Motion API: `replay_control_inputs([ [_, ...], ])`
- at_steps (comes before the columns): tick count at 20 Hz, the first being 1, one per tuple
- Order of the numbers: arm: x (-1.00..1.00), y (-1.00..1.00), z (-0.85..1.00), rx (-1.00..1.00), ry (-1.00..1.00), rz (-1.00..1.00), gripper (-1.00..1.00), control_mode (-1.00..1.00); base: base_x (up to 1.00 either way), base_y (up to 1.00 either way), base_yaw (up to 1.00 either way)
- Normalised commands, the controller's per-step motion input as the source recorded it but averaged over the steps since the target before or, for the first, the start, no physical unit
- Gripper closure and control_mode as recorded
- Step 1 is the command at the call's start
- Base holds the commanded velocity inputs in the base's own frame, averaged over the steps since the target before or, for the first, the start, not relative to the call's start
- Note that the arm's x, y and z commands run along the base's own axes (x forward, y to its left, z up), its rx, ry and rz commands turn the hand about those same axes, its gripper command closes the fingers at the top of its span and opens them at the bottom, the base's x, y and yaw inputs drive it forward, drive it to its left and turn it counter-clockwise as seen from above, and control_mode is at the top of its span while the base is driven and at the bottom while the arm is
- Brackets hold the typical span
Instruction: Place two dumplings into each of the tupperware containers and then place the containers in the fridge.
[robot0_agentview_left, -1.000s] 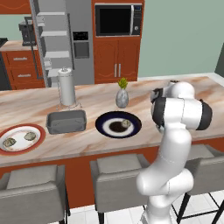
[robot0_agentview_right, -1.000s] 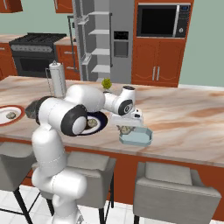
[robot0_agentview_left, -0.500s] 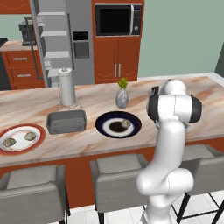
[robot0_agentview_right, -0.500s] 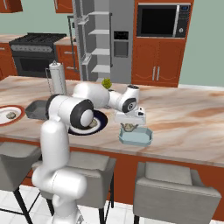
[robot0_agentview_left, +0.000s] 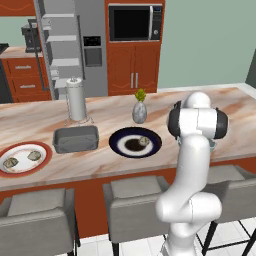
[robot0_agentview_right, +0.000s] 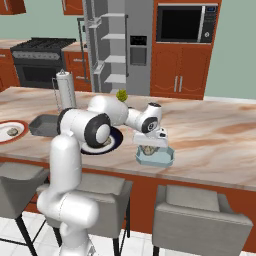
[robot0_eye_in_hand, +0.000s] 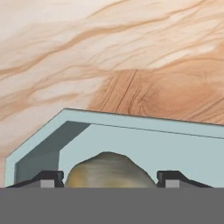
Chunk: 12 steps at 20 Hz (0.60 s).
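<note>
Blue tub (robot0_agentview_right: 155, 155): I'm hovering wide-open fingers (robot0_eye_in_hand: 107, 177) around one dumpling (robot0_eye_in_hand: 109, 169), probably released; grey tub (robot0_agentview_left: 75, 139), fridge (robot0_agentview_left: 70, 47) pending.

Marble counter (robot0_agentview_left: 235, 107), grey stools (robot0_agentview_right: 202, 220), orange cabinets (robot0_agentview_right: 180, 75), green wall (robot0_agentview_left: 210, 45)

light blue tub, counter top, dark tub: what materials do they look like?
Light blue tub: probably matte plastic; flat even colour, thin walls, cut corner. Counter top: looks like polished marble or stone; cream and orange veining, though it is rendered, so laminate is possible. Dark grey tub: dull plastic or metal; uniform grey, too plain to tell.
</note>
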Motion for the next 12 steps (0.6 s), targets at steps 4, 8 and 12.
replay_control_inputs([
  [4,-0.02,0.0,-0.03,0.0,0.0,0.0,-1.0,-1.0,0.0,0.0,0.0],
  [8,-0.03,0.01,0.13,0.0,0.0,0.0,-1.0,-1.0,0.0,0.0,0.0],
  [12,-0.12,0.0,0.47,0.0,0.0,0.0,-1.0,-1.0,0.0,0.0,0.0],
])
